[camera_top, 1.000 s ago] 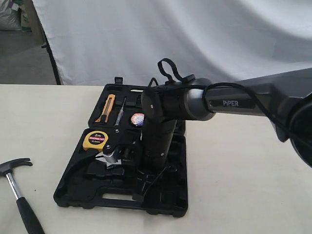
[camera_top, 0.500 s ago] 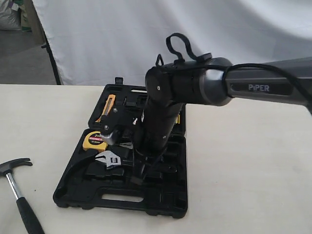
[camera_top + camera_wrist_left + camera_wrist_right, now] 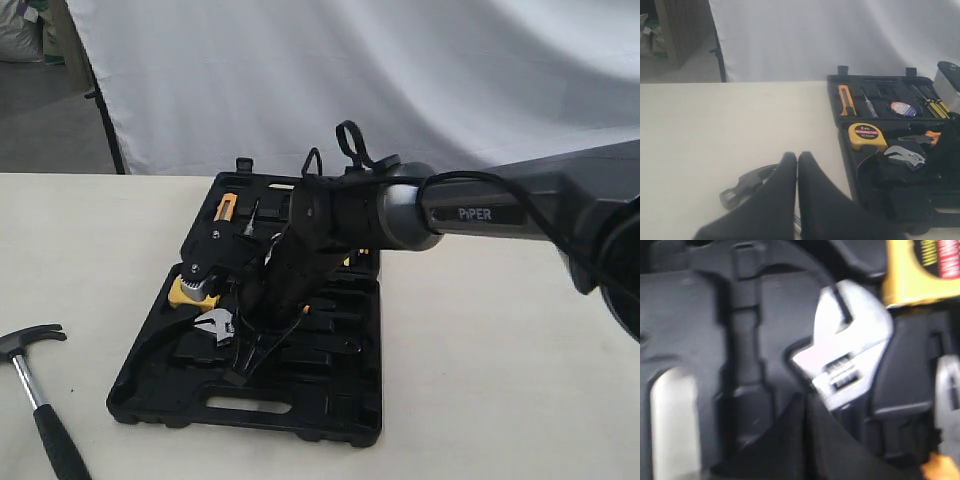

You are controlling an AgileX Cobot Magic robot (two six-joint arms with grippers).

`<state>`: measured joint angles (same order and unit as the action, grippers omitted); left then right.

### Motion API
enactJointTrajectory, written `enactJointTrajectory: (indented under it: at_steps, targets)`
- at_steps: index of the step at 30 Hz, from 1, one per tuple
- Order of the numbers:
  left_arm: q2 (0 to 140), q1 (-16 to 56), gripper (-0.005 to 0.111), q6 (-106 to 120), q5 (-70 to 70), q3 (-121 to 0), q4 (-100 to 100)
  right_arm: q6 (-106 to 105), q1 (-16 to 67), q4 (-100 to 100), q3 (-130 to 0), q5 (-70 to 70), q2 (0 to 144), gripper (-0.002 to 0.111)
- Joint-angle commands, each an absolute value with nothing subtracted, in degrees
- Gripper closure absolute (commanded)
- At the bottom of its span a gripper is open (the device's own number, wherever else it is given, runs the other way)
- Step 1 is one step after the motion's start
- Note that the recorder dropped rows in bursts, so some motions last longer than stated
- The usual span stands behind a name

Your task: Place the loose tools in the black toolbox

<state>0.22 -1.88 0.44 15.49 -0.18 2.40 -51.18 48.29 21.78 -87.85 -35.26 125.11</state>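
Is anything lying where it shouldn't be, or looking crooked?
The claw hammer lies alone on the table, outside the black toolbox, while the other tools, including the adjustable wrench, are inside it. Nothing looks spilled or damaged.

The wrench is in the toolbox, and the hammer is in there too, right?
Not quite. The wrench is in the toolbox, but the hammer is not. It lies outside the box on the table, off to the box's left in the exterior view.
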Motion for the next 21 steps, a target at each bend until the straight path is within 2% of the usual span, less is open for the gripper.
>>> enactJointTrajectory:
  at_steps: [1,10,21]
  targets:
    - [0.0,-1.4,0.106,0.0,15.4,0.0,2.11,-51.87,48.25,21.99,-87.95,-30.06,126.16,0.109]
    - [0.0,-1.4,0.106,0.0,15.4,0.0,2.11,-51.87,48.25,21.85,-87.95,-31.05,126.38,0.109]
    - [0.0,-1.4,0.106,0.0,15.4,0.0,2.11,-51.27,48.13,10.74,-87.84,-48.79,126.16,0.109]
